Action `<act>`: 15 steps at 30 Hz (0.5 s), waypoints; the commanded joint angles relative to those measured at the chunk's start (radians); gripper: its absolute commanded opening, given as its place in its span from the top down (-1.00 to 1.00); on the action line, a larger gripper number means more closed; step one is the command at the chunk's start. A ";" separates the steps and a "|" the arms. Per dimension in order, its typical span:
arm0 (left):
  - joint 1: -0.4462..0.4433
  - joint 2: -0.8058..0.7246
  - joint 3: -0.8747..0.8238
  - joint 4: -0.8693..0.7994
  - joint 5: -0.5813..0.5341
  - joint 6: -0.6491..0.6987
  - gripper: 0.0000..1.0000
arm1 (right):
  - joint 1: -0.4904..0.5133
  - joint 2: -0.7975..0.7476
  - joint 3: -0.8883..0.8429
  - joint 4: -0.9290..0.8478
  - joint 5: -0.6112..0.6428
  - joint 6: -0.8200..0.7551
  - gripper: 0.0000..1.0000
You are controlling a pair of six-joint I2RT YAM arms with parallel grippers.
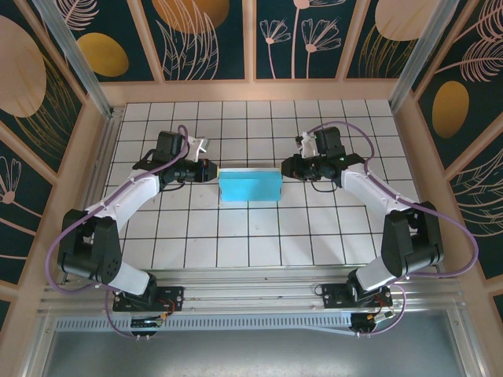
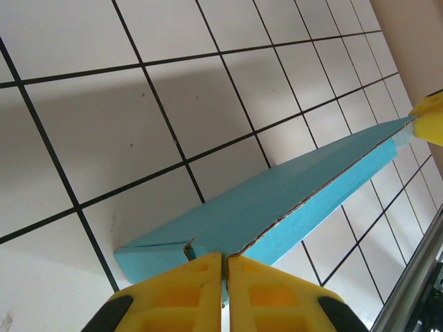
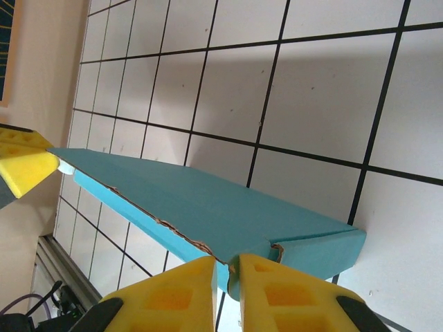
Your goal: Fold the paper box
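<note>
the paper box (image 1: 250, 187) is seen near the middle of the tiled desk (image 1: 259, 236), stretched lengthwise between the two arms. it is already formed into a shallow teal rectangle, with a white strip still showing along its back edge in the top view.

the left fingers (image 1: 206, 170) are clenched on the box's left end; in the left wrist view the yellow left fingers (image 2: 187, 290) are pressed almost together with the card edge of the paper box (image 2: 277, 200) pinched between them. the right fingers (image 1: 289, 167) are closed on the opposite end, and in the right wrist view the right fingers (image 3: 173, 294) are seen nipping the near end of the paper box (image 3: 208, 200) in the same way.

a shadow is cast on the tiles beneath the box in both wrist views, so it is judged to be held a little clear of the desk rather than resting on it.

most of the folding is judged to be done. a rough seam is seen running along the long edge, and a small corner flap at each gripped end is not quite flush. what is left is judged to be the final pressing of those ends, then setting the box down and letting go.
</note>
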 commanded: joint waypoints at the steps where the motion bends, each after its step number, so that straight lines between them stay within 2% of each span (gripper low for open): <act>1: -0.005 0.016 -0.020 0.014 0.052 -0.020 0.81 | 0.016 -0.029 -0.029 0.029 0.006 0.021 0.67; 10: -0.005 0.032 -0.038 0.026 0.060 -0.037 0.82 | 0.021 -0.026 -0.046 0.037 0.010 0.024 0.69; 15: -0.005 0.032 -0.039 0.014 0.048 -0.031 0.82 | 0.021 -0.032 -0.050 0.007 0.053 0.006 0.69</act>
